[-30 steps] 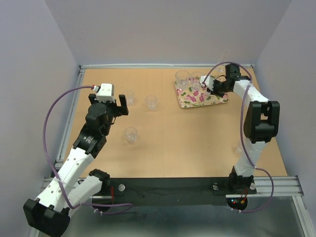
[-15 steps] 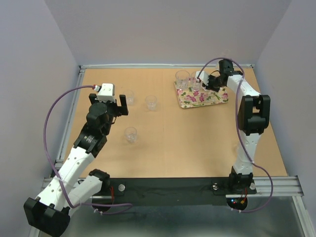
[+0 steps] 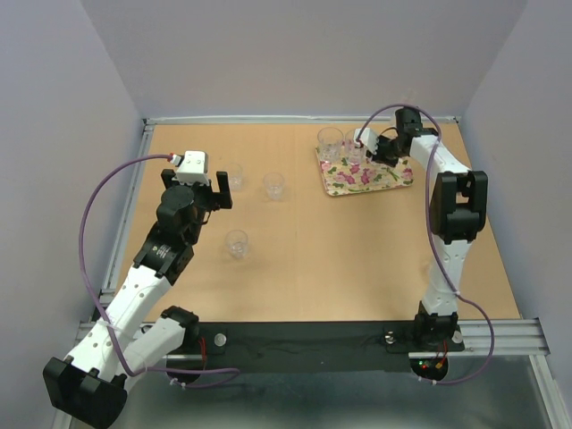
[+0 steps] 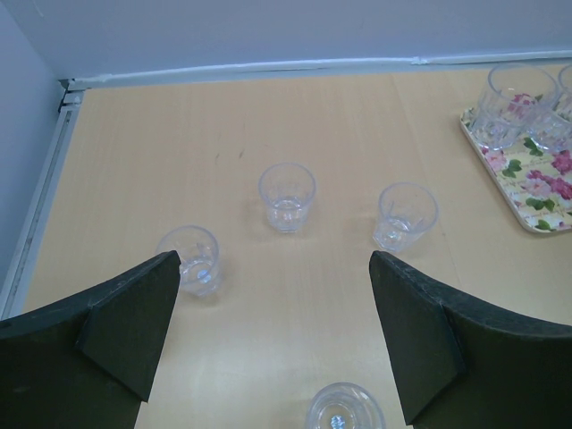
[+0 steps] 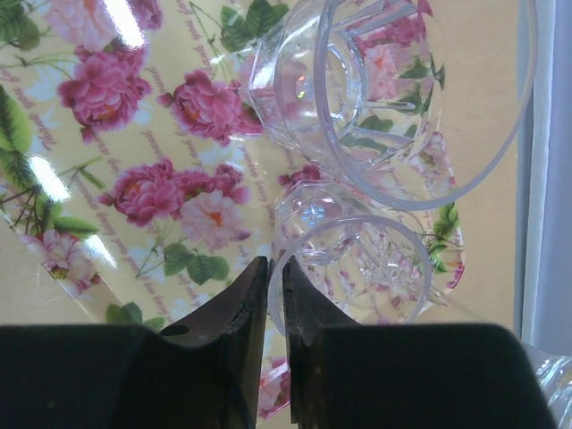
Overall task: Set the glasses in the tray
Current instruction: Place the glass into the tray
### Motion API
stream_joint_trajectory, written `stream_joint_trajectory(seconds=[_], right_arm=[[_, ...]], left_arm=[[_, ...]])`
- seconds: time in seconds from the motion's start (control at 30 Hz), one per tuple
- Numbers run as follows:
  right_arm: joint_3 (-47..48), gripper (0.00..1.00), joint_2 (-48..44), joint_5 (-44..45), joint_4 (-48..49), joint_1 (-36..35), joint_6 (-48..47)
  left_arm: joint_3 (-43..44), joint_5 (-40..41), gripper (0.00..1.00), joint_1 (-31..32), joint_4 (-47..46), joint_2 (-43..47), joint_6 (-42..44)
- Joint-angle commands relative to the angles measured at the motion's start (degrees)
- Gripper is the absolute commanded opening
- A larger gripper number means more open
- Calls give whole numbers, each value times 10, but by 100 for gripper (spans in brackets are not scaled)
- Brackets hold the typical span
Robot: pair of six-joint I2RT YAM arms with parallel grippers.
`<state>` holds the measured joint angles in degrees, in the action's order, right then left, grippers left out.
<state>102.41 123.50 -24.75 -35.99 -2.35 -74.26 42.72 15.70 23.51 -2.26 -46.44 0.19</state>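
The flowered tray (image 3: 386, 178) lies at the back right of the table. My right gripper (image 3: 369, 148) is over its far edge, shut on the rim of a small clear glass (image 5: 353, 268). One finger is inside the rim and one outside (image 5: 241, 313). That glass stands on the tray (image 5: 134, 134), next to a larger glass (image 5: 402, 98) standing there. Two glasses (image 3: 330, 141) show on the tray from above. My left gripper (image 3: 217, 189) is open and empty above the left half. Loose glasses stand below it (image 4: 287, 197), (image 4: 407, 214), (image 4: 189, 259), (image 4: 344, 413).
In the top view three loose glasses show at the left centre (image 3: 234, 176), (image 3: 274, 185), (image 3: 237, 242). A metal rail (image 3: 134, 192) edges the table's left side and grey walls close in the back and sides. The tray's corner (image 4: 536, 192) shows at the right of the left wrist view.
My right gripper has moved left and towards the back over the tray with its glass, then held still. The left arm has not moved.
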Motion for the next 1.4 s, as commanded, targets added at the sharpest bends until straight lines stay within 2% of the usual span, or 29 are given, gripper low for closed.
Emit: stream_joint_trajectory(seconds=[0.0, 0.4, 0.6, 0.73, 1.13, 1.37], right_arm=[[38, 21, 5, 4, 4, -5, 11], [53, 39, -6, 6, 4, -6, 24], [49, 61, -42, -10, 4, -6, 52], [26, 68, -84, -24, 5, -6, 69], [-115, 76, -256, -21, 5, -5, 191], [-223, 79, -366, 52, 4, -4, 288]], left_arm=[[-3, 5, 99, -4, -18, 3, 9], [-4, 6, 99, -4, -18, 6, 9], [-3, 5, 99, -4, -18, 10, 8], [-4, 2, 99, -4, -18, 13, 7], [-4, -3, 99, -4, -19, 29, 5], [-2, -12, 99, -4, -20, 33, 3]])
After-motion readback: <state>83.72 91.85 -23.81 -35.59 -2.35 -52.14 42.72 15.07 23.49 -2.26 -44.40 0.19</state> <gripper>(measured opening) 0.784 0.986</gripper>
